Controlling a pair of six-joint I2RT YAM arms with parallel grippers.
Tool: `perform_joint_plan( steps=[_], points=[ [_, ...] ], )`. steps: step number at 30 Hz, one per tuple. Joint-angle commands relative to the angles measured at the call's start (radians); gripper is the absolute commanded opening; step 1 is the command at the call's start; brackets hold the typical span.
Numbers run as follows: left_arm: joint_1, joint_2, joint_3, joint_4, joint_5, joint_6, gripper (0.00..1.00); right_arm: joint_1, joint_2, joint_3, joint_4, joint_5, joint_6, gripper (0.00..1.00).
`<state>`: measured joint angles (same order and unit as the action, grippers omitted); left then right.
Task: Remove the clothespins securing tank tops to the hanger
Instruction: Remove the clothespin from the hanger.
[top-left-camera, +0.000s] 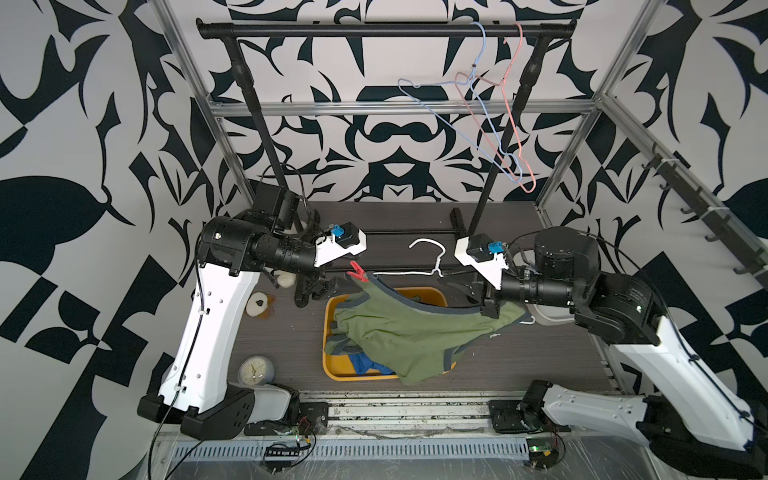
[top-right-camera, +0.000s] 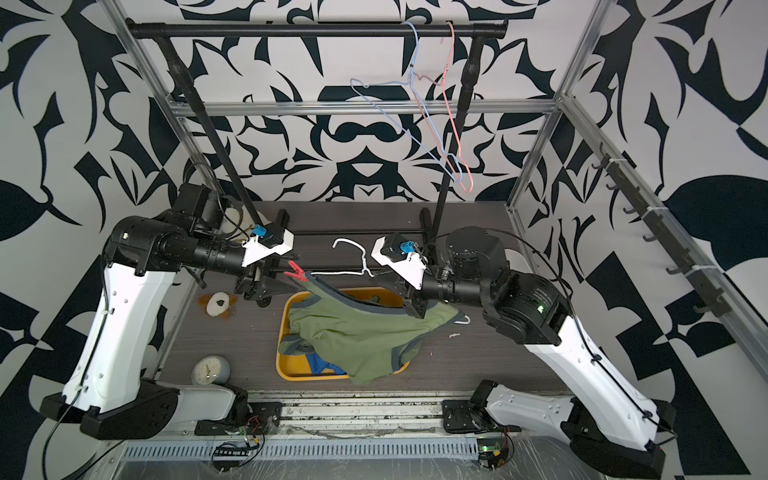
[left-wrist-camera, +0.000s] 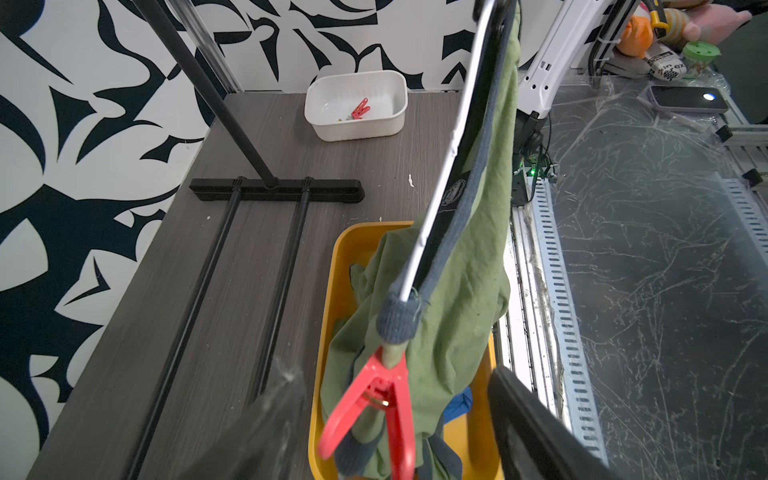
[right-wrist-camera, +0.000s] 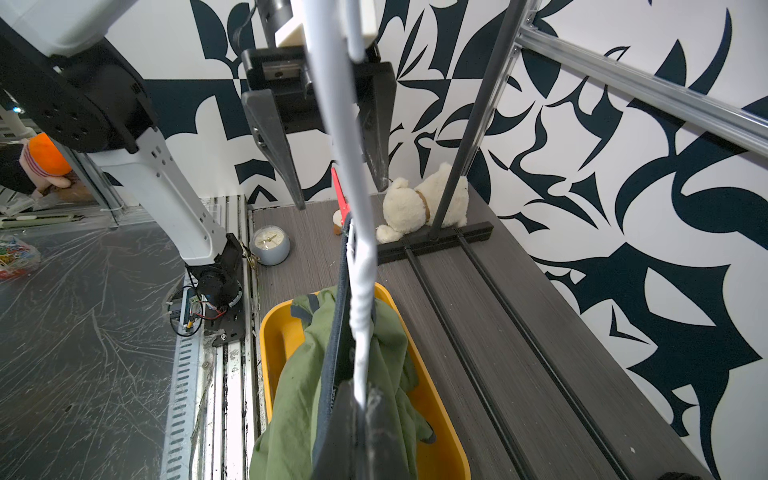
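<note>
A white hanger (top-left-camera: 415, 273) hangs in the air over a yellow bin (top-left-camera: 353, 377). My right gripper (top-left-camera: 492, 305) is shut on the hanger's right arm, just beside the hook. An olive-green tank top (top-left-camera: 407, 332) droops from the hanger into the bin. A red clothespin (left-wrist-camera: 374, 399) pins its grey-trimmed strap to the hanger's left end, as both top views show (top-right-camera: 296, 271). My left gripper (left-wrist-camera: 395, 419) is open, one finger (left-wrist-camera: 266, 415) on each side of the clothespin's handles, with gaps showing. More green cloth and a blue tank top (top-left-camera: 365, 365) lie in the bin.
A white tub (left-wrist-camera: 355, 124) holding a red clothespin (left-wrist-camera: 360, 110) stands at the table's right. The black garment rack (top-left-camera: 374, 30) carries a blue (top-left-camera: 457, 124) and a pink wire hanger (top-left-camera: 517, 124). A teddy bear (right-wrist-camera: 411, 203) and a small clock (top-left-camera: 255, 370) sit on the left.
</note>
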<state>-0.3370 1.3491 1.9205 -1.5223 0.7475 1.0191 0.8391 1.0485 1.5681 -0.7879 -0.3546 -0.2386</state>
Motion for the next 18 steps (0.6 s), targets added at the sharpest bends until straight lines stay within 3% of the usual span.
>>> perform_joint_plan(
  steps=[1,8,18],
  points=[
    [-0.002,-0.018,-0.021,-0.013,0.003,-0.009,0.65,-0.002,-0.021,0.04,0.03,0.002,-0.005,0.0],
    [-0.001,-0.021,-0.026,-0.002,-0.004,-0.019,0.51,-0.002,-0.025,0.042,0.029,0.009,-0.004,0.0],
    [-0.001,-0.018,-0.021,0.002,-0.001,-0.025,0.37,-0.002,-0.017,0.047,0.027,0.014,-0.008,0.0]
  ],
)
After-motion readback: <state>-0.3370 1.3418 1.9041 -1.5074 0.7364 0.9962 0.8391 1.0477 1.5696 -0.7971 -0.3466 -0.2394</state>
